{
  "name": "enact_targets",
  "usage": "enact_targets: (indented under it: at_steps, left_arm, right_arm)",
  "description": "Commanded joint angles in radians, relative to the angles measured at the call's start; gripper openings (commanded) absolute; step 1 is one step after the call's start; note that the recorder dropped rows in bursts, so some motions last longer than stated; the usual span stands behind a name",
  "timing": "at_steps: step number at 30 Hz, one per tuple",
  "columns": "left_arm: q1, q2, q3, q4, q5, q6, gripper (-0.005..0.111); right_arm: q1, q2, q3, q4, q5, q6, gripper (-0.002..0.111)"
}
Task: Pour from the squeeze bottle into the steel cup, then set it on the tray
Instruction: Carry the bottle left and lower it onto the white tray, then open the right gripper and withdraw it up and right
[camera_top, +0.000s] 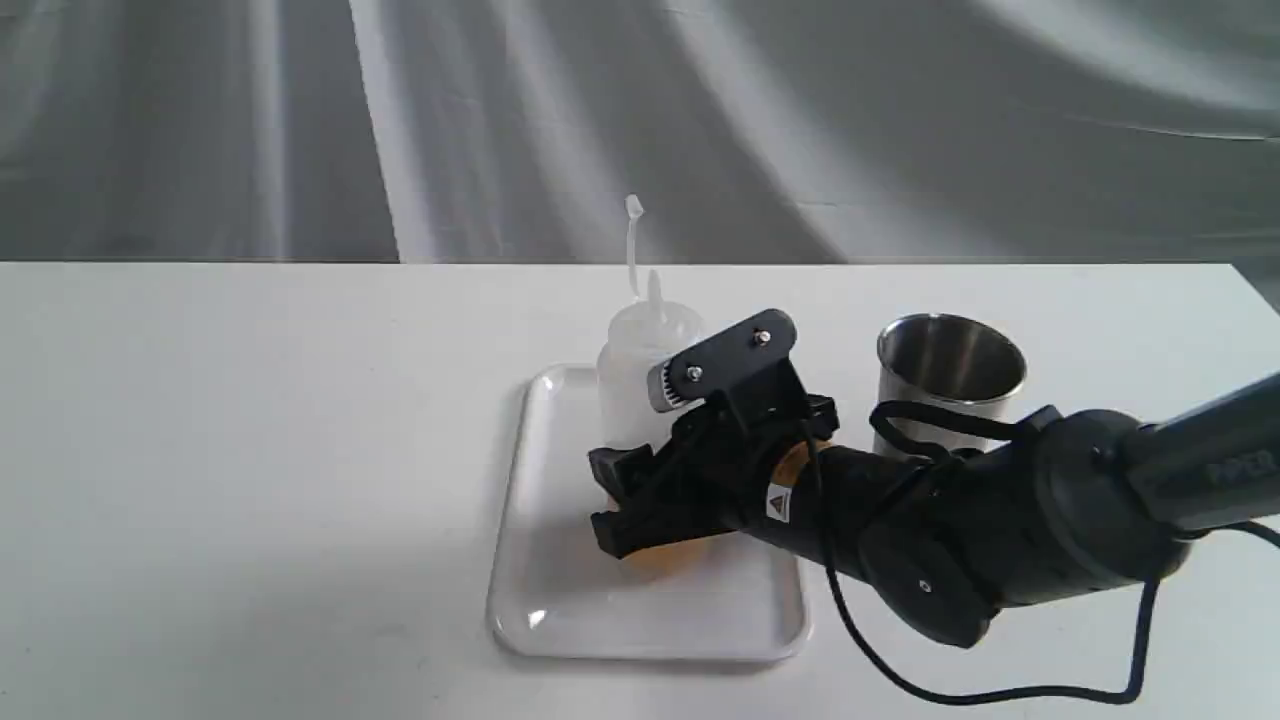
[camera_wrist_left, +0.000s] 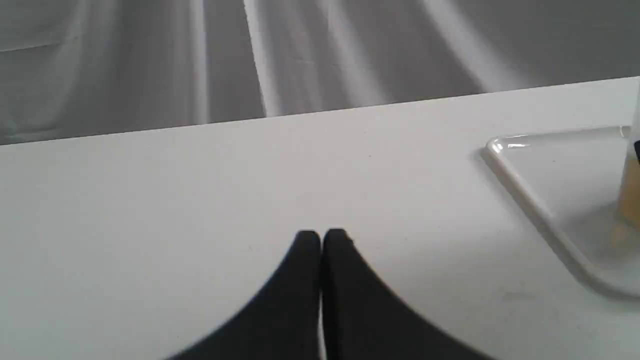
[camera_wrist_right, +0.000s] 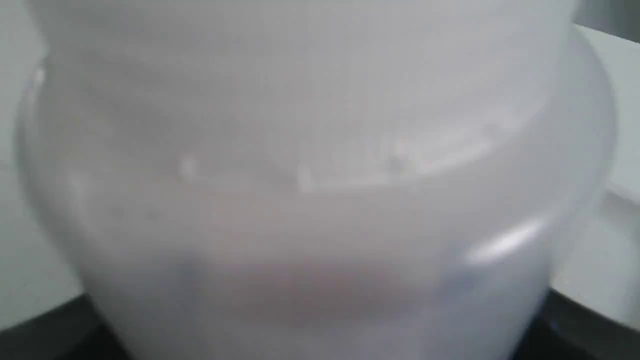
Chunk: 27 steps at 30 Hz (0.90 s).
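Right gripper (camera_top: 603, 500) jaws clamped low on squeeze bottle (camera_top: 640, 370) | bottle upright at tray (camera_top: 560, 600) middle | steel cup (camera_top: 950, 370) at bottle's 3 o'clock | left gripper (camera_wrist_left: 321, 239) pinched shut, empty | risk: uneven release could tip bottle; forearm (camera_top: 900, 510) could clip cup

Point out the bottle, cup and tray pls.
bottle (camera_top: 640, 345), exterior view, domed shoulder below the nozzle.
cup (camera_top: 950, 352), exterior view, inner wall under the rim.
tray (camera_top: 560, 600), exterior view, bare floor near its front rim.
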Motion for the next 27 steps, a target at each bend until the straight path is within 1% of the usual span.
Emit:
enact_targets:
  at_steps: [1, 9, 12, 13, 15, 16, 19, 22, 23, 24, 27]
  left_arm:
    - [-0.006, -0.003, 0.004, -0.001, -0.007, -0.002, 0.0]
    - [-0.006, -0.003, 0.004, -0.001, -0.007, -0.004, 0.0]
    - [-0.006, -0.003, 0.004, -0.001, -0.007, -0.004, 0.0]
    - [-0.006, -0.003, 0.004, -0.001, -0.007, -0.004, 0.0]
    - [-0.006, -0.003, 0.004, -0.001, -0.007, -0.001, 0.0]
    - [-0.006, -0.003, 0.004, -0.001, -0.007, -0.001, 0.0]
    - [-0.006, -0.003, 0.004, -0.001, -0.007, -0.001, 0.0]
    - [-0.006, -0.003, 0.004, -0.001, -0.007, -0.001, 0.0]
    - [-0.006, -0.003, 0.004, -0.001, -0.007, -0.001, 0.0]
    - [-0.006, -0.003, 0.004, -0.001, -0.007, -0.001, 0.0]
    - [-0.006, -0.003, 0.004, -0.001, -0.007, -0.004, 0.0]
  right_arm:
    - [0.001, -0.008, -0.008, 0.009, -0.024, -0.011, 0.007]
    - [0.001, -0.008, -0.008, 0.009, -0.01, -0.011, 0.007]
    - [0.001, -0.008, -0.008, 0.009, 0.002, -0.007, 0.011]
    - [0.001, -0.008, -0.008, 0.009, 0.006, -0.007, 0.014]
    - [0.001, -0.008, -0.008, 0.009, 0.008, -0.01, 0.024]
    - [0.001, -0.008, -0.008, 0.009, 0.008, -0.015, 0.031]
    - [0.004, -0.008, -0.008, 0.005, 0.006, -0.015, 0.058]
    - [0.009, -0.008, -0.008, 0.004, 0.006, -0.015, 0.08]
    - [0.011, -0.008, -0.008, 0.004, 0.006, -0.015, 0.085]
    - [0.011, -0.008, -0.008, 0.004, 0.006, -0.013, 0.087]
    - [0.019, -0.02, -0.008, 0.01, 0.006, -0.006, 0.091]
